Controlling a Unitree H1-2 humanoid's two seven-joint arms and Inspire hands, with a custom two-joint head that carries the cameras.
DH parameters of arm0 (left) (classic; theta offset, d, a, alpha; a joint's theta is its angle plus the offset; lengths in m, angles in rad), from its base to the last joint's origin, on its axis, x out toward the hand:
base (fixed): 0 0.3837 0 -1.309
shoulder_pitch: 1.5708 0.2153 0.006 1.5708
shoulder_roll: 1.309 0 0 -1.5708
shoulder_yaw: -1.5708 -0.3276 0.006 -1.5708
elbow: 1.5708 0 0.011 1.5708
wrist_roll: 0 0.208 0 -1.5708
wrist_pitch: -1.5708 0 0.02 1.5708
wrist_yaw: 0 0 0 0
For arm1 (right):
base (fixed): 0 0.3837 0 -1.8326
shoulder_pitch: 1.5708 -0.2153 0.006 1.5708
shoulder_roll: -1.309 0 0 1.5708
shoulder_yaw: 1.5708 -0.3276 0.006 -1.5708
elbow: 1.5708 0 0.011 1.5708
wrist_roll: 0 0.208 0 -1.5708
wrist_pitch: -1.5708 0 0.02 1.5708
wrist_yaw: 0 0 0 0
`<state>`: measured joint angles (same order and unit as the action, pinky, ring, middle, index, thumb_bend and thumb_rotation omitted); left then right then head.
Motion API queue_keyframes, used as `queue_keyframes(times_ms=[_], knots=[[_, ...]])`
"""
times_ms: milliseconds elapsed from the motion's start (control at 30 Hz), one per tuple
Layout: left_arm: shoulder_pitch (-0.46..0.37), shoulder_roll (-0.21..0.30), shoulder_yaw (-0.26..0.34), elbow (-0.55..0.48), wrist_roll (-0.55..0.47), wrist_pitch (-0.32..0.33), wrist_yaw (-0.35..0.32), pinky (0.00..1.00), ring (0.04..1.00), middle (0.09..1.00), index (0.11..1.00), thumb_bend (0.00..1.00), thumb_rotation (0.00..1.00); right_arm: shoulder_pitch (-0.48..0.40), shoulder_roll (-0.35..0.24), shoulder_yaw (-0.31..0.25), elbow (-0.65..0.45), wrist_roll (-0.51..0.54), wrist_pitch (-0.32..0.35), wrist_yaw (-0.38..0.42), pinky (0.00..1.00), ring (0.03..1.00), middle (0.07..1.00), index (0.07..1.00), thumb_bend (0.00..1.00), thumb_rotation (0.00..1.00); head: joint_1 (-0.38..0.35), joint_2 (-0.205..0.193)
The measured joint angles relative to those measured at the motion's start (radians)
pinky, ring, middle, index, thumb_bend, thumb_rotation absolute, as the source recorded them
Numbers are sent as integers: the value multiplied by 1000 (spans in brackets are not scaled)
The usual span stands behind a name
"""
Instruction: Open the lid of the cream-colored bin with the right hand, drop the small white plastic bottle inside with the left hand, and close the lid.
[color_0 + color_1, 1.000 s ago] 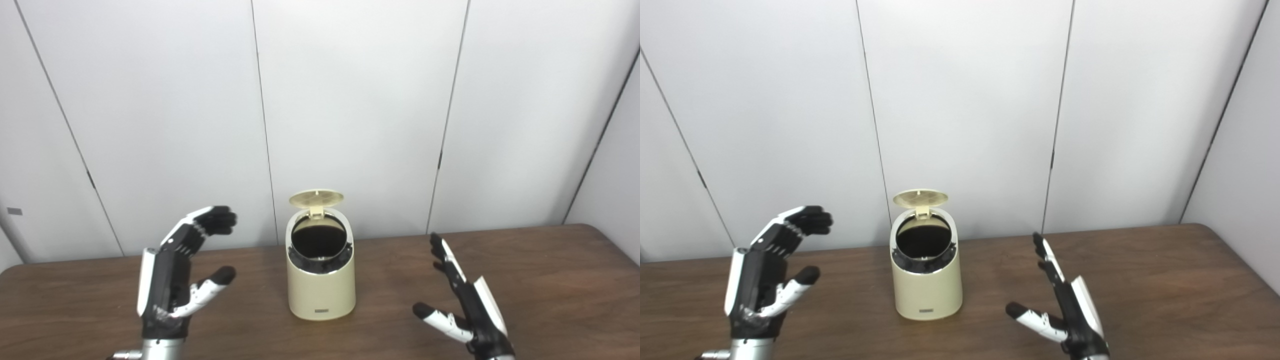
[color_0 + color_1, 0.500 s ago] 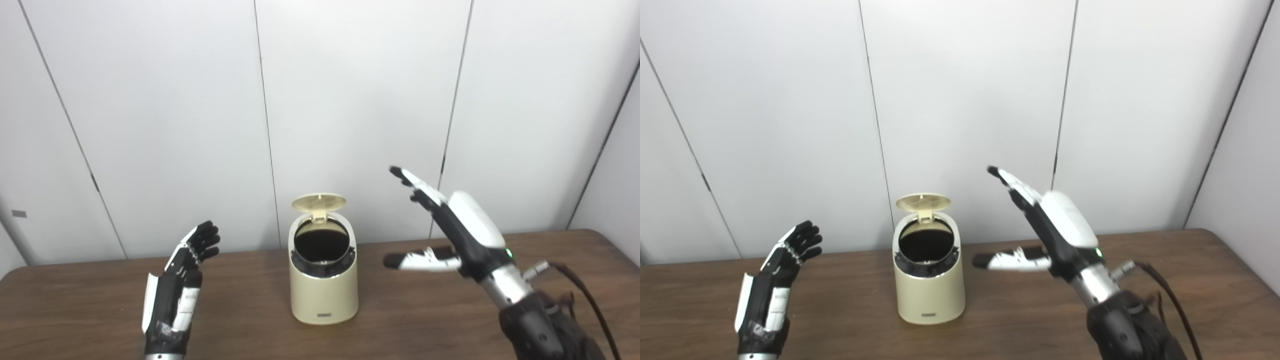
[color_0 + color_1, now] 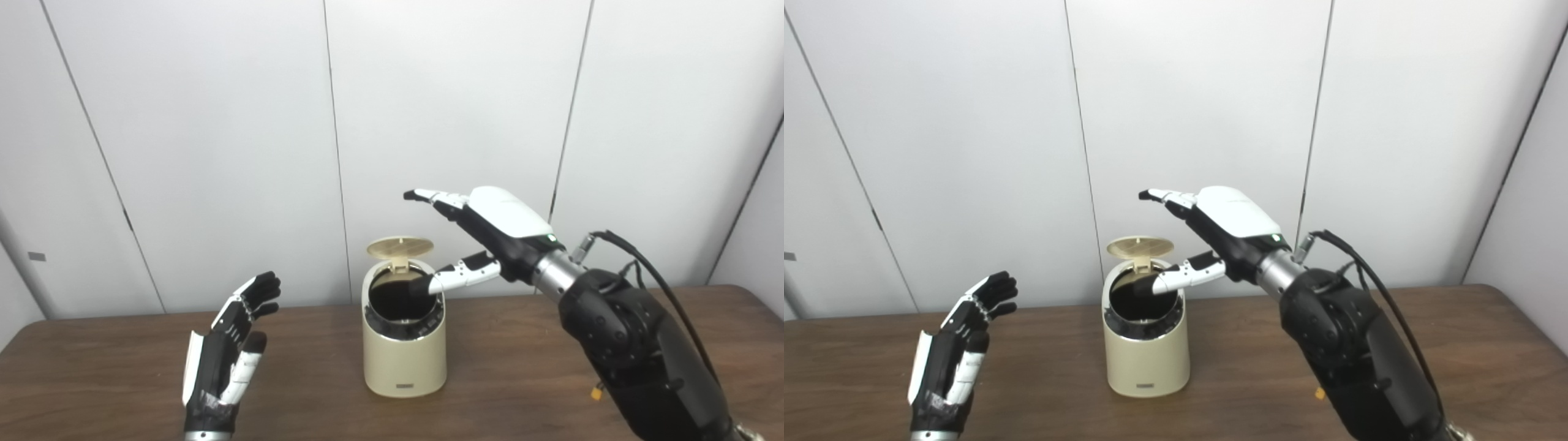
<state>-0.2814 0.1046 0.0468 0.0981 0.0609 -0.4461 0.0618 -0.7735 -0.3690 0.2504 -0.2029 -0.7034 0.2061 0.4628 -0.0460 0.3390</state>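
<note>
Cream-colored bin point(image 3: 404, 355) upright near the middle of a brown wooden table point(image 3: 551, 361), lid point(image 3: 400, 247) tipped up at the back on its hinge, dark round mouth exposed. Right hand point(image 3: 490, 236) raised above and just right of the bin, palm down, white back uppermost, fingers point(image 3: 429, 196) stretched out toward the left over the lid, spread and holding nothing; thumb point(image 3: 456, 277) angled down in front of the mouth's right rim, whether touching it or merely crossing in front cannot be told. Bulky black forearm point(image 3: 625, 343) rising from the lower right with a black cable point(image 3: 649, 269) looping off the wrist, covering part of the table's right side. Left hand point(image 3: 229, 343) upright well apart from the bin on the left, above the table's front edge, fingers extended and slightly parted, empty. Small white plastic bottle nowhere to be seen on the table or in either hand; inside of the bin too dark to make anything out. Behind everything, plain white wall panels point(image 3: 214, 135) split by thin dark seams, with a small grey plate point(image 3: 37, 256) low on the far left panel. Between the left hand and the bin, nothing but bare tabletop; over the lid, only the right hand's fingers.
</note>
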Motion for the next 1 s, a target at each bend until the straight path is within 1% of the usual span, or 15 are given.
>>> queue_keyframes(times_ms=[133, 267, 433, 533, 667, 733, 867, 1000], knots=[[0, 0, -4, -5, 14, 0, 0, 738, 800, 795, 809, 762, 858, -42, 2, 20, 68, -14, -1, 12, 871, 972, 921, 920, 1000, 852, -2, 0], [1, 0, -6, -6, 12, 0, -1, 746, 805, 796, 810, 759, 855, -66, 2, 56, 128, -31, 8, 52, 904, 998, 942, 929, 1000, 865, -8, -2], [2, -2, -9, -17, -4, 0, -9, 752, 803, 790, 805, 774, 841, -90, 9, 83, 220, -42, 16, 64, 903, 1000, 967, 941, 1000, 878, -8, -2], [3, -5, -10, -30, -19, 0, -13, 759, 806, 791, 806, 776, 846, -97, 8, 97, 254, -50, 19, 68, 880, 1000, 974, 942, 1000, 898, -3, -2], [3, -8, -11, -35, -19, 0, -17, 759, 810, 792, 811, 781, 855, -96, 8, 118, 257, -53, 23, 82, 897, 1000, 971, 945, 1000, 919, -3, 0], [3, -10, -11, -35, -18, 0, -21, 760, 811, 792, 813, 781, 860, -93, 7, 120, 248, -55, 28, 89, 936, 1000, 975, 946, 1000, 923, 0, 2], [3, -11, -11, -36, -16, 0, -22, 763, 811, 789, 813, 785, 864, -70, 3, 121, 191, -67, 37, 99, 968, 1000, 980, 951, 1000, 928, 2, 3], [3, -13, -10, -41, -16, 0, -22, 770, 817, 791, 816, 796, 866, -10, 1, 120, 117, -67, 42, 112, 960, 1000, 975, 947, 1000, 905, -2, 8]])
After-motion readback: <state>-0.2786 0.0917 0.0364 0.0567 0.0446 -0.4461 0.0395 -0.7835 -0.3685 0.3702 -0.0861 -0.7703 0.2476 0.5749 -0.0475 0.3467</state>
